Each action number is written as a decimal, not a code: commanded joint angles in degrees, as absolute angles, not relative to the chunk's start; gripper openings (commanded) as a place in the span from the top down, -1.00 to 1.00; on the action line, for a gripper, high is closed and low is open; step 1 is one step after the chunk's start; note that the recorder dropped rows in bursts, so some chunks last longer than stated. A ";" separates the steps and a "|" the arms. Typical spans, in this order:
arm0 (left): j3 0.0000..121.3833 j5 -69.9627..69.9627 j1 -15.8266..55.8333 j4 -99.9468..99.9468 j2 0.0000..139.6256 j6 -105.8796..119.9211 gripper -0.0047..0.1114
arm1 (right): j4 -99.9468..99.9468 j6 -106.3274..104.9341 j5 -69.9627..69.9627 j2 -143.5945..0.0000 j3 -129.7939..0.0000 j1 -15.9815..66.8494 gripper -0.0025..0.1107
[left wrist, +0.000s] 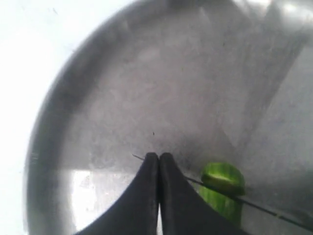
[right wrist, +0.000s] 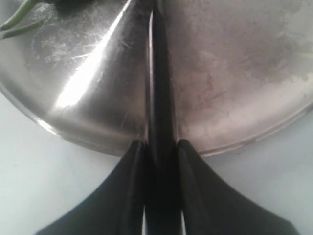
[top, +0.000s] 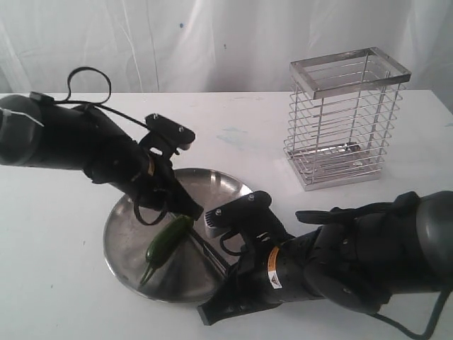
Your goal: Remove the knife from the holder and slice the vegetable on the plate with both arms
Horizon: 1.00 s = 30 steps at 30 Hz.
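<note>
The green vegetable (top: pixel 168 239) lies on the shiny plate (top: pixel 126 237), its stem toward the plate's front rim. My left gripper (top: pixel 188 211) is shut with nothing between its fingers. Its tips (left wrist: pixel 159 155) rest low over the plate (left wrist: pixel 122 73), just beside the vegetable's cut end (left wrist: pixel 222 182). My right gripper (right wrist: pixel 159 144) is shut on the black knife's handle at the plate's front edge. The knife (right wrist: pixel 157 73) reaches over the plate (right wrist: pixel 234 73). Its blade (top: pixel 209 251) points at the vegetable, and its thin edge (left wrist: pixel 264 209) crosses the green flesh. The wire holder (top: pixel 347 117) stands empty at the back right.
Both bulky black arms crowd the plate, the left one (top: pixel 64 138) from the back left and the right one (top: pixel 368 251) from the front right. White tabletop (top: pixel 241 131) lies between plate and holder, with a white curtain behind.
</note>
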<state>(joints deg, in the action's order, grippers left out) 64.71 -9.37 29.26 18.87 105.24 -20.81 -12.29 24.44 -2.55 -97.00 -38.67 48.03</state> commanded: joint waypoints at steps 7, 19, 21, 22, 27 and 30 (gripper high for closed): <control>67.76 -18.73 29.28 16.42 101.41 -18.96 0.92 | -12.40 24.22 -2.06 -97.29 -38.62 47.94 0.96; 66.78 -23.21 29.28 -14.94 100.47 12.39 0.92 | -12.40 24.22 -1.14 -97.29 -38.62 47.94 0.96; 66.78 -24.17 29.28 -16.51 100.47 13.19 0.92 | -12.40 24.22 -1.14 -97.29 -38.62 47.94 0.96; 66.78 -24.76 29.28 -16.51 100.47 13.51 0.92 | -12.40 24.22 -1.14 -97.29 -38.62 47.94 0.96; 66.78 -25.47 29.28 -16.00 100.47 13.94 0.92 | -12.40 24.22 -1.14 -97.29 -38.62 47.94 0.96; 66.78 -26.01 29.28 -15.62 100.67 13.94 0.92 | -12.40 24.22 -1.14 -97.29 -38.62 47.94 0.96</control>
